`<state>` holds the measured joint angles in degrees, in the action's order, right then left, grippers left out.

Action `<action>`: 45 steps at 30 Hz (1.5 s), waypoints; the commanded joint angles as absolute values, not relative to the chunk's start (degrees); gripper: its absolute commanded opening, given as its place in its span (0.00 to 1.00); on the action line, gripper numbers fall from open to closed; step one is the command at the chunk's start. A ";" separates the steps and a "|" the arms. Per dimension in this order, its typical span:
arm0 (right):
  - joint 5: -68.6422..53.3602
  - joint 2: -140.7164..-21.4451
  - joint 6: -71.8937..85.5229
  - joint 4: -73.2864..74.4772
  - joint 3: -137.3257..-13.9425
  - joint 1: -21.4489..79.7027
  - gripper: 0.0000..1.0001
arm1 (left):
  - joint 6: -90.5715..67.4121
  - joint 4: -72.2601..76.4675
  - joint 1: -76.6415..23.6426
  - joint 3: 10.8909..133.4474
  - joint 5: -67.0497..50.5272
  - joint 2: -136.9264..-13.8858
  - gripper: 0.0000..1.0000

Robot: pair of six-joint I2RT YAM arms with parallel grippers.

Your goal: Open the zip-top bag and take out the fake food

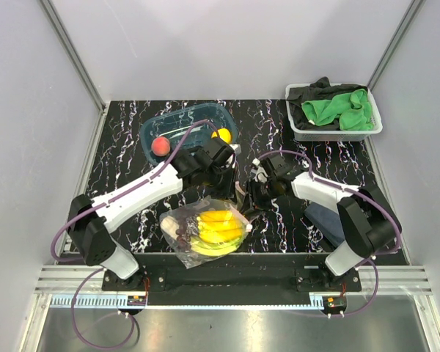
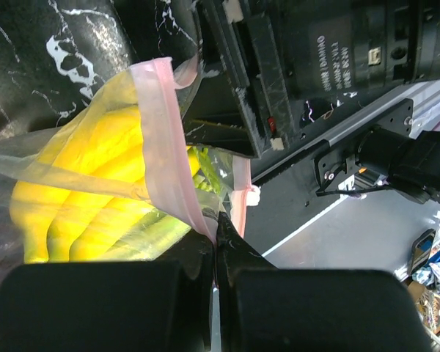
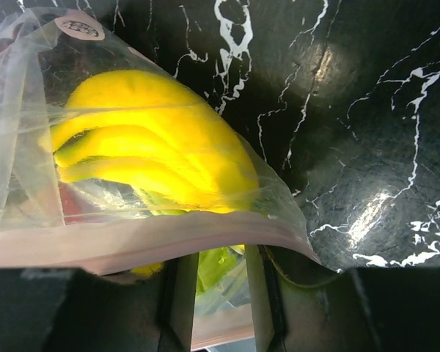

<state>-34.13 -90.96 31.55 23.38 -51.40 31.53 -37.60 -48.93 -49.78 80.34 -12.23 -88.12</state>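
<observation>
The zip-top bag (image 1: 205,233) lies at the near middle of the table, with the yellow banana bunch (image 1: 218,226) and dark grapes (image 1: 180,232) inside. My left gripper (image 1: 235,189) is shut on the bag's pink zip strip (image 2: 161,139), pinching it at the fingertips (image 2: 217,235). My right gripper (image 1: 255,196) faces it at the bag's mouth. Its jaws stand apart (image 3: 220,258) with the bag's other lip and the green leek (image 3: 220,270) showing between them. The bananas show in both wrist views (image 2: 88,169) (image 3: 154,132). A peach (image 1: 160,145) and a lemon (image 1: 221,134) lie in the blue tray (image 1: 177,119).
A white basket (image 1: 299,130) with green and black cloths stands at the back right. A dark blue flat object (image 1: 324,220) lies next to the right arm. Both arms crowd together over the bag's mouth.
</observation>
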 commanded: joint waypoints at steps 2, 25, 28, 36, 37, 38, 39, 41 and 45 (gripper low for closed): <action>-34.54 -93.34 30.67 21.18 -51.33 32.43 0.41 | -38.06 -43.60 -50.01 82.00 -14.32 -89.99 0.00; -41.57 -99.14 35.42 5.71 -45.96 33.05 0.58 | -38.85 -41.92 -50.80 82.09 -15.73 -92.99 0.00; -42.36 -98.00 36.03 6.33 -46.93 33.13 0.51 | -38.93 -41.92 -50.89 81.13 -15.29 -92.37 0.00; -42.63 -88.25 38.76 12.82 -51.32 33.05 0.24 | -39.81 -41.57 -50.89 77.79 -13.18 -89.83 0.00; -42.63 -87.98 38.76 13.62 -52.72 33.13 0.21 | -39.81 -41.57 -50.89 77.52 -13.18 -89.74 0.00; -42.71 -87.72 38.67 14.23 -53.52 33.13 0.13 | -39.90 -41.49 -50.89 77.26 -12.92 -89.56 0.00; -42.71 -87.37 38.76 15.20 -54.22 33.13 0.10 | -39.99 -41.57 -50.89 77.08 -13.01 -89.47 0.00; -41.76 -87.19 38.85 15.82 -56.07 33.13 0.06 | -40.25 -41.40 -50.98 76.64 -13.01 -88.86 0.00; -39.56 -88.50 36.92 20.89 -60.19 33.22 0.00 | -40.52 -41.13 -51.33 76.03 -13.01 -88.07 0.00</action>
